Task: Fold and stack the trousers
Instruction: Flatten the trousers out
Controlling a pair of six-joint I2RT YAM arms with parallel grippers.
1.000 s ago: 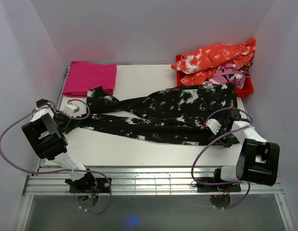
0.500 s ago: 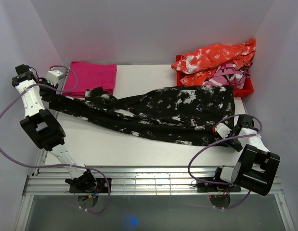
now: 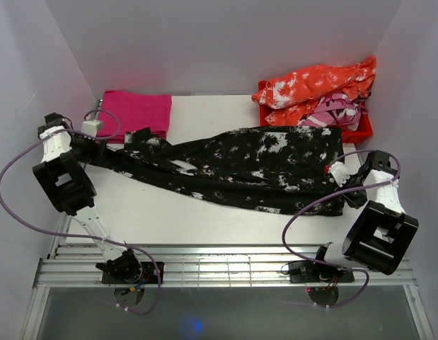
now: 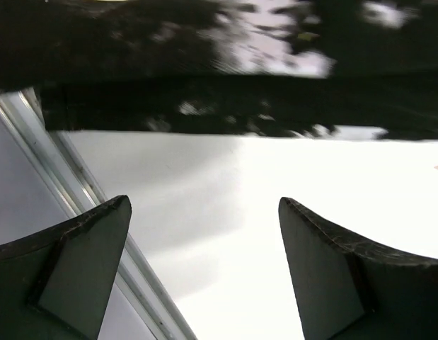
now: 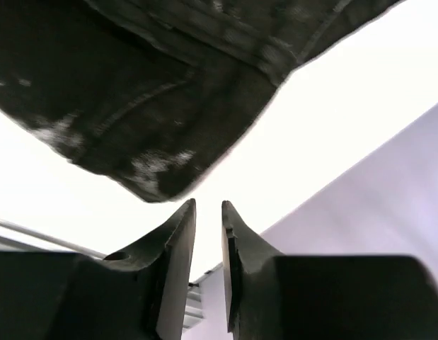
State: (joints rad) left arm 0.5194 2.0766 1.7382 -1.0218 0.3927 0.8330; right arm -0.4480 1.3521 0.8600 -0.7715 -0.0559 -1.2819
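Across the table (image 3: 155, 212), trousers (image 3: 254, 166), waist right

In the left wrist view the trousers (image 4: 226, 64) are a blurred dark band, cut off by the top edge and both sides; which leg it is cannot be told. The left gripper (image 4: 204, 200) runs off the bottom edge. The right wrist view catches only 1 corner of the trousers, the rest lost past the top and left edges. From above, whether the left gripper touches cloth is too small to tell. Heaped clothes (image 3: 318, 81) hide most of the bin (image 3: 365, 132).
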